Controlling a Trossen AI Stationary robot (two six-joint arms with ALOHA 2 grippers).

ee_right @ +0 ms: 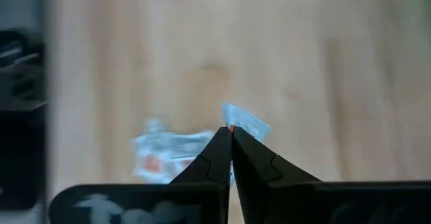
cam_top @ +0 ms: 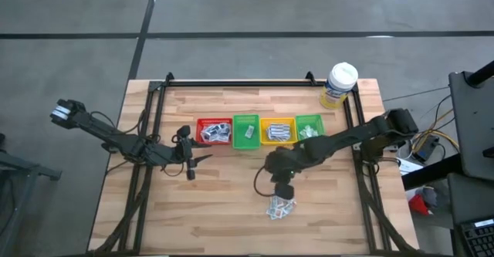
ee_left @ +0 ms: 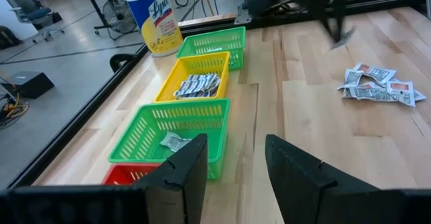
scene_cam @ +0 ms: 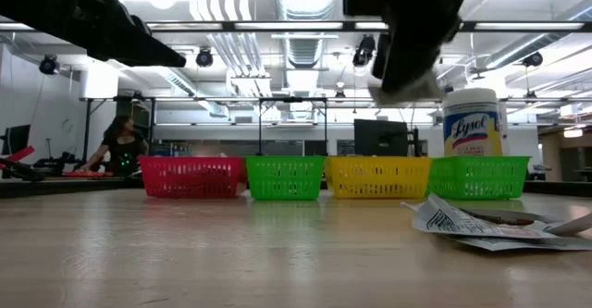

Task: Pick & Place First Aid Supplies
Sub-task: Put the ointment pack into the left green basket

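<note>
The left end effector (cam_top: pixel 199 159) hovers over the left half of the surface (cam_top: pixel 231 211), in front of the red bin (cam_top: pixel 214 130), with its fingers (ee_left: pixel 180 177) standing apart and nothing between them. A row of four bins runs across the middle of the surface, nearer its rear edge: red, green (cam_top: pixel 246 130), yellow (cam_top: pixel 278 130), green (cam_top: pixel 309 126). The red and yellow bins contain white packets; the first green bin holds a single packet (ee_left: pixel 176 142). A white-capped bottle (cam_top: pixel 339 85) stands at the rear right corner. The right end effector (cam_top: pixel 282 189) hangs above the surface right of centre, in front of the yellow bin, closed on one white packet (ee_right: pixel 246 123) held off the wood. Directly below it, towards the front edge, a loose pile of packets (cam_top: pixel 280 206) lies on the surface.
</note>
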